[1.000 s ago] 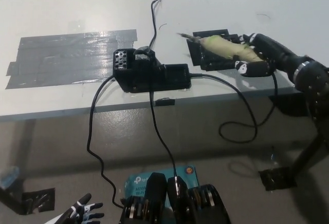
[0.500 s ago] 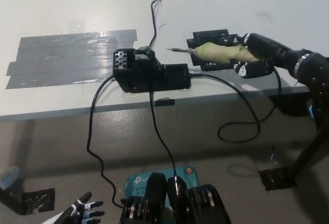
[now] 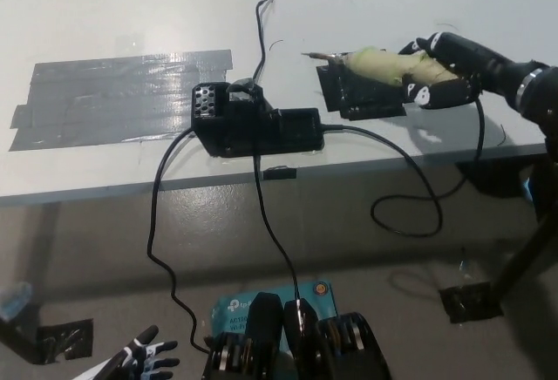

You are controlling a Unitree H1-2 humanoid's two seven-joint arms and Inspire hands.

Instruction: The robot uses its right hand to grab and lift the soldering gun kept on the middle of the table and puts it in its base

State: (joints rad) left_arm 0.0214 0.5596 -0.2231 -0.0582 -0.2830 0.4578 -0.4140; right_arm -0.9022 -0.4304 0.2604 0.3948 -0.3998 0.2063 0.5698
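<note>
While you look down from the head view, your black right hand [image 3: 436, 73] sits at about two o'clock above the white tabletop [image 3: 131, 14], its fingers wrapped around the yellow-green handle of the soldering gun [image 3: 384, 64]. The gun lies nearly level, with its thin metal tip pointing toward nine o'clock. It is over the black base [image 3: 362, 97], along the base's far edge; you cannot tell whether it touches the base or hangs just above it. A thin black cord [image 3: 410, 175] drops from the hand's side, over the tabletop's near edge, and loops below it.

Near the picture's centre, just toward nine o'clock of the base, you see a black box [image 3: 253, 123] with a small perforated face at its left end. Cables run from it toward six o'clock, down over the edge, and one thin wire [image 3: 260, 36] rises from it toward twelve o'clock. At about ten o'clock a wide patch of grey tape [image 3: 122, 92] is stuck flat to the tabletop, well apart from the gun.

Your white left hand [image 3: 144, 354] rests low at about seven o'clock, off the tabletop, fingers apart and holding nothing.
</note>
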